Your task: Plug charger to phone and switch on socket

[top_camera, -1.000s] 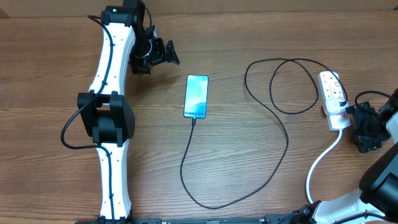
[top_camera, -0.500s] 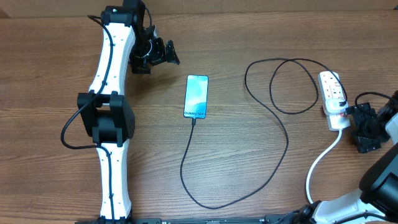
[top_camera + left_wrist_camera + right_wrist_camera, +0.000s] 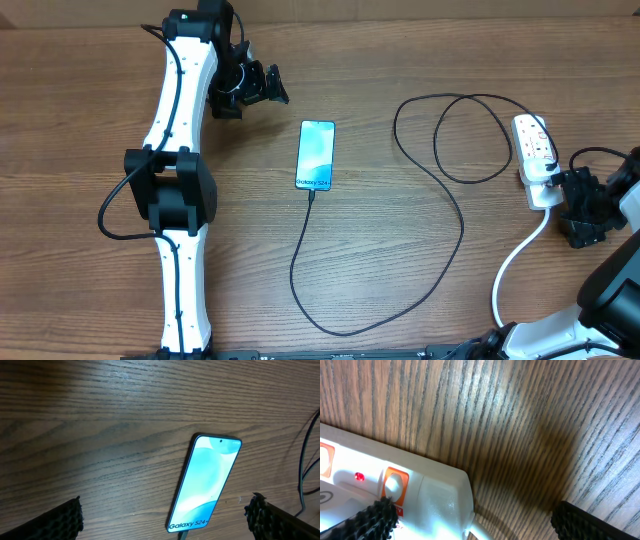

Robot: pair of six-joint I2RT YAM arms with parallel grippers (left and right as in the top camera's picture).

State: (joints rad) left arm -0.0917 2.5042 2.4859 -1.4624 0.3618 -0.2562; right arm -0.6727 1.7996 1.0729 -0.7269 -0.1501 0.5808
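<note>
The phone [image 3: 315, 154] lies screen up mid-table, its blue screen reading "Galaxy S24+" in the left wrist view [image 3: 207, 482]. The black charger cable [image 3: 440, 215] runs from the phone's near end in a wide loop to the white socket strip [image 3: 536, 160] at the right; its connector tip sits at the phone's bottom edge [image 3: 311, 194]. My left gripper [image 3: 262, 88] is open, up-left of the phone and apart from it. My right gripper [image 3: 575, 205] is open just right of the strip's near end; the right wrist view shows the strip [image 3: 435, 505] with a lit red lamp [image 3: 358, 477] and an orange switch [image 3: 394, 483].
The strip's white cord [image 3: 515, 265] curves from its near end toward the front left, close to my right arm. The charger cable makes loops [image 3: 455, 135] between phone and strip. The left arm's body [image 3: 175, 190] lies along the table's left side.
My right gripper has shifted slightly left, closer to the strip's near end. The left arm, phone and cable have not moved.
</note>
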